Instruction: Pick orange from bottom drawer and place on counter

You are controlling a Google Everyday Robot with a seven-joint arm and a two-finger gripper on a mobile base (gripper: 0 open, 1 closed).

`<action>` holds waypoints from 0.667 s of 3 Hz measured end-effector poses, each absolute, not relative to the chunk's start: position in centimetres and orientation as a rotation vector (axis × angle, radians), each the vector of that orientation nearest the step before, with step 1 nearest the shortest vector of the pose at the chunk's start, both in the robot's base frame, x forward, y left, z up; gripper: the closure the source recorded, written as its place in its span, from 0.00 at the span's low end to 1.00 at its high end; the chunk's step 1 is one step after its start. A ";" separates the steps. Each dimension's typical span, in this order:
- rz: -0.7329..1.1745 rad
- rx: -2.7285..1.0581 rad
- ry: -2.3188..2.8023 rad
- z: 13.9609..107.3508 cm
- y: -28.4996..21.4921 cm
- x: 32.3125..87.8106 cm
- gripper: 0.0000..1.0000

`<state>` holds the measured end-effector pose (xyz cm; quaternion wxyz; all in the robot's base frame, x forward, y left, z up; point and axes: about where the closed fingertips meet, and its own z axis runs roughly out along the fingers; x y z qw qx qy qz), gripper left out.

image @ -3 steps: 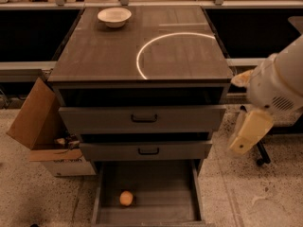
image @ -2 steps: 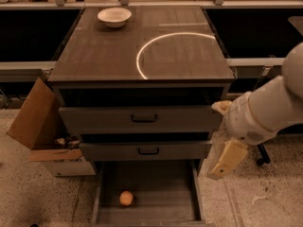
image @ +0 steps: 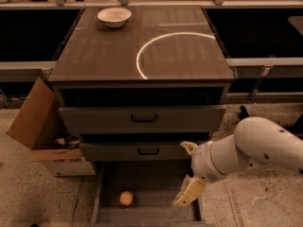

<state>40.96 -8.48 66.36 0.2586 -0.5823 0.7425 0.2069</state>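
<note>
Nearest, the bottom drawer (image: 151, 183) stands pulled out below the near edge of the tabletop (image: 118, 51). The orange (image: 125, 198) sits on its floor left of centre, unmoved over the last second. What changes is the arm. A second ago it hangs outside the cabinet, off the near-right corner and level with the upper drawers. Now the tool (image: 188, 194) is lower and further left, over the right part of the open drawer, just in from its right wall. It is well apart from the orange and carries nothing; it is fully open.

I judge this to be the reach into the drawer, with the grasp not yet made. The tool has to travel further left and down to reach the fruit.

Above, the two drawers with black handles are closed, and a cardboard box (image: 38, 122) leans beside the cabinet's left side. On the tabletop, a white bowl (image: 114, 16) rests near the far-left corner, leaving the middle free for the orange.
</note>
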 end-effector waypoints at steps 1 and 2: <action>0.563 -1.568 2.013 65.9 -8.3 41.2 0.00; 0.588 -1.577 2.012 63.7 -7.7 41.0 0.00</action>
